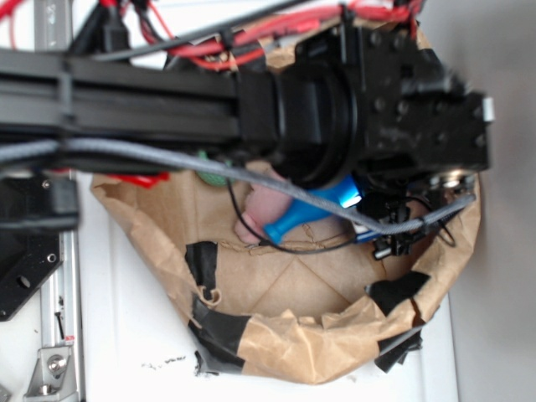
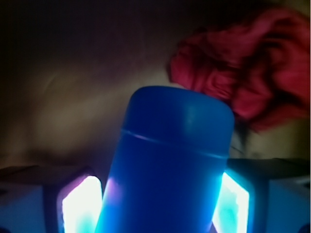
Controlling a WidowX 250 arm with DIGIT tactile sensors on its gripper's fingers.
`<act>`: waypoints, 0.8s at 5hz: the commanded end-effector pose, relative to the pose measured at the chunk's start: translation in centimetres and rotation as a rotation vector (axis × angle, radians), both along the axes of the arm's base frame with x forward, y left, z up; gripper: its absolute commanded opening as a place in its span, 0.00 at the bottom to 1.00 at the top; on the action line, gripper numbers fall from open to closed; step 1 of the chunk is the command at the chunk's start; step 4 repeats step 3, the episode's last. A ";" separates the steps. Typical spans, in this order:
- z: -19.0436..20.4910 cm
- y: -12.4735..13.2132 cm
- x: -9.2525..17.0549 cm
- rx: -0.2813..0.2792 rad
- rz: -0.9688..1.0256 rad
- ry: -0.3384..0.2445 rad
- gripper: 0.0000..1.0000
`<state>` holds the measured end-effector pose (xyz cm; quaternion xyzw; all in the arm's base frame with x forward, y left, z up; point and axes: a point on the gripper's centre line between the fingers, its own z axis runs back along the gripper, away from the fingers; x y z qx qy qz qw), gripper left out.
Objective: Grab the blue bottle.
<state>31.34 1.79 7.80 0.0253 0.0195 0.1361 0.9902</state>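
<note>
The blue bottle (image 2: pixel 172 160) fills the middle of the wrist view, its wide smooth body standing between my two glowing finger pads (image 2: pixel 80 206). Both pads press against its sides, so my gripper (image 2: pixel 155 199) is shut on it. In the exterior view the blue bottle (image 1: pixel 306 213) pokes out from under the black arm, its narrow flared neck pointing down and left over the brown paper basin (image 1: pixel 293 335). My gripper (image 1: pixel 368 205) is mostly hidden beneath the wrist housing there.
A pink plush (image 1: pixel 260 209) lies just left of the bottle's neck. A crumpled red cloth (image 2: pixel 243 73) sits beyond the bottle at upper right. Black tape patches (image 1: pixel 213 331) mark the basin's raised paper wall. A metal rail (image 1: pixel 59 335) runs along the left.
</note>
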 end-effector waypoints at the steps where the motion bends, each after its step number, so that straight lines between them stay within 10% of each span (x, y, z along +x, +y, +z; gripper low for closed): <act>1: 11.3 0.8 -1.4 -0.139 -0.146 -0.240 0.00; 4: 10.1 -0.6 -1.4 -0.110 -0.144 -0.201 0.00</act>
